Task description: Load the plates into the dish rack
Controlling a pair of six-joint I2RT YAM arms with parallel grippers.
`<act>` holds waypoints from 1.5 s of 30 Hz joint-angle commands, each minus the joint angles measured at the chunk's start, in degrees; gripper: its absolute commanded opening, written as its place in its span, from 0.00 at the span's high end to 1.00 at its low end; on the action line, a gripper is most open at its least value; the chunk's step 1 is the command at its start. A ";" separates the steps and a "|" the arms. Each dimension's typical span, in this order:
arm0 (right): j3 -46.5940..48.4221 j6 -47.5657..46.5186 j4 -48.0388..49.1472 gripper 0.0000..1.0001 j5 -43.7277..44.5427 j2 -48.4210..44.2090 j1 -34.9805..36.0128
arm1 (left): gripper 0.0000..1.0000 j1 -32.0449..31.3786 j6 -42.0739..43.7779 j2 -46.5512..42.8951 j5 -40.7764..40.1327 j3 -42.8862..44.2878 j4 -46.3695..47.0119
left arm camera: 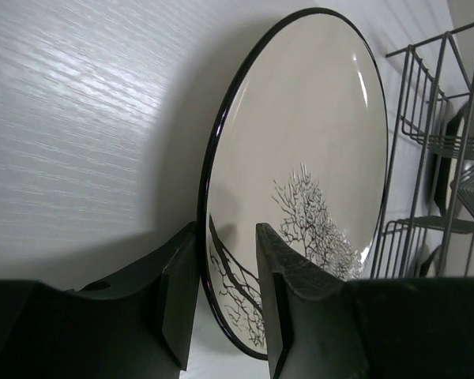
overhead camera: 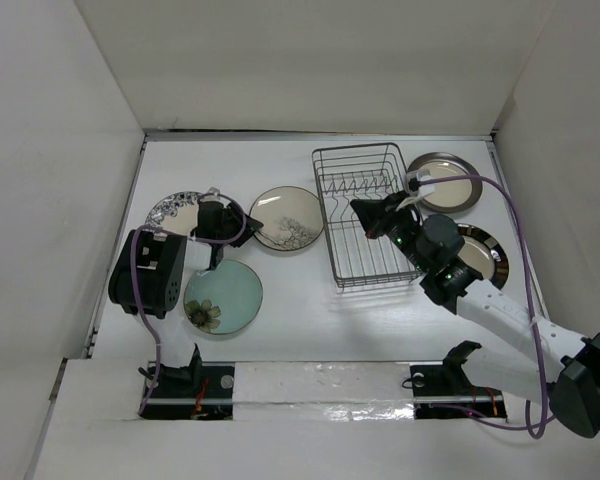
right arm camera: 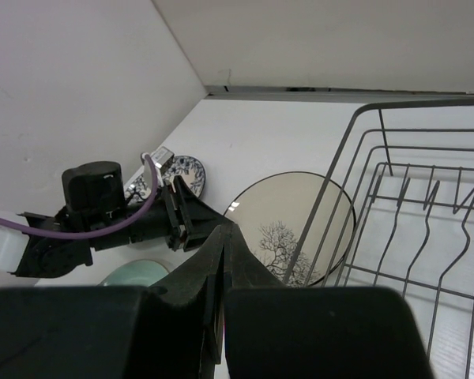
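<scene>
The cream tree-print plate [overhead camera: 288, 218] lies on the table left of the grey wire dish rack [overhead camera: 358, 215]. My left gripper [overhead camera: 252, 222] is open at the plate's left rim. In the left wrist view the fingers [left arm camera: 226, 233] straddle the dark rim of this plate [left arm camera: 308, 142] with a gap showing. My right gripper [overhead camera: 361, 207] is shut and empty, hovering over the rack's left side; its closed tips [right arm camera: 225, 230] point toward the tree plate [right arm camera: 288, 217]. The pale green flower plate [overhead camera: 223, 297], the black-and-white patterned plate [overhead camera: 170, 212] and two beige plates [overhead camera: 442, 183] [overhead camera: 483, 256] lie flat.
The rack [right arm camera: 426, 205] holds no plates. White walls enclose the table on the left, back and right. The left arm's body [overhead camera: 148, 272] sits beside the green plate. A purple cable [overhead camera: 505, 215] loops over the right beige plates.
</scene>
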 commanded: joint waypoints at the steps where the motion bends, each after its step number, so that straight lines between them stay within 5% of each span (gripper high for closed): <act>1: 0.10 -0.38 1.84 0.98 1.37 -1.87 -0.06 | 0.69 -0.59 -1.88 1.80 6.72 -0.68 0.80; 17: 0.28 -0.29 1.93 0.99 1.10 -0.91 -0.06 | 0.64 -1.20 -8.56 8.65 10.24 -6.84 13.71; 24: 0.28 -0.46 2.02 0.99 1.28 -1.17 -0.06 | 0.97 -2.61 -9.53 8.83 2.52 -8.42 18.46; 27: 0.28 -0.73 2.02 0.99 1.63 -1.17 -0.06 | 1.00 -2.61 -8.83 7.08 0.32 -10.00 20.31; 36: 0.54 -1.08 2.02 0.98 1.46 -0.64 0.47 | 1.00 -2.61 -7.60 -10.57 -4.96 -17.56 19.88; 45: 1.42 -1.69 1.93 0.93 -1.18 1.20 0.99 | 1.00 -2.09 -3.30 -35.63 -9.35 -19.06 6.00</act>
